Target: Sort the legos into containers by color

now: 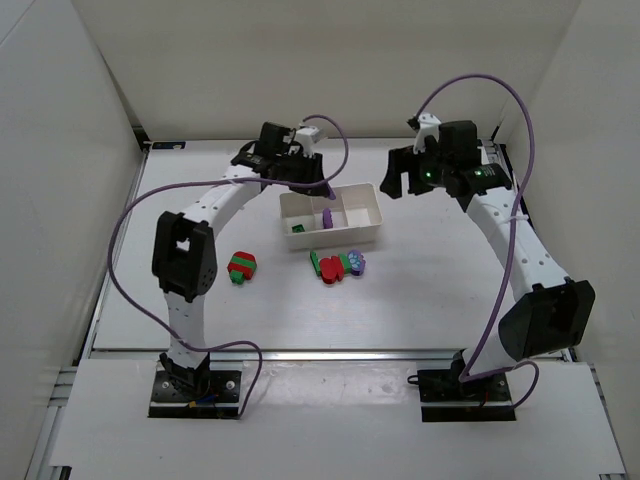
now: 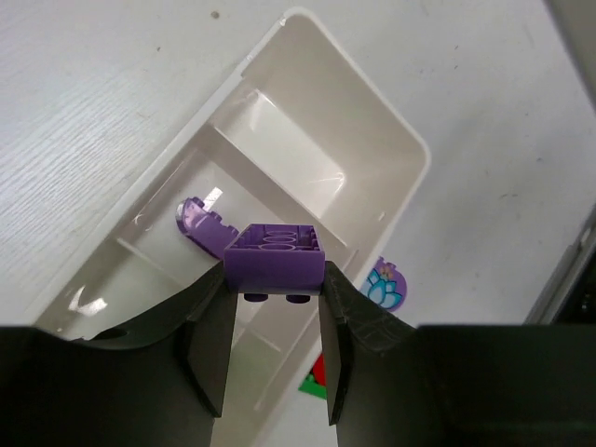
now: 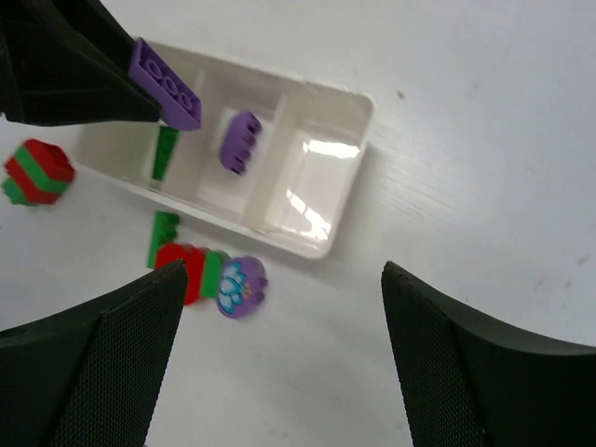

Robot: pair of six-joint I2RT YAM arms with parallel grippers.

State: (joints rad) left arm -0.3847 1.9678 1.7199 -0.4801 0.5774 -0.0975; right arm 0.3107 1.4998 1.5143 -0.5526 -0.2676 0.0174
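Note:
My left gripper [image 2: 277, 279] is shut on a purple brick [image 2: 277, 253] and holds it above the white three-compartment tray [image 2: 410, 149]. From above, that gripper [image 1: 305, 180] hangs over the tray's [image 1: 365, 190] left half. Another purple brick [image 2: 200, 223] lies in the middle compartment, and a green brick [image 1: 297, 228] in the left one. A red-green stack [image 1: 242, 267] lies on the table left of the tray. A red, green and purple cluster [image 1: 337, 265] lies in front of it. My right gripper [image 3: 284, 279] is open and empty, right of the tray [image 1: 400, 180].
White walls enclose the table on three sides. A round purple piece with a flower print [image 3: 242, 287] ends the cluster in front of the tray. Purple cables loop off both arms.

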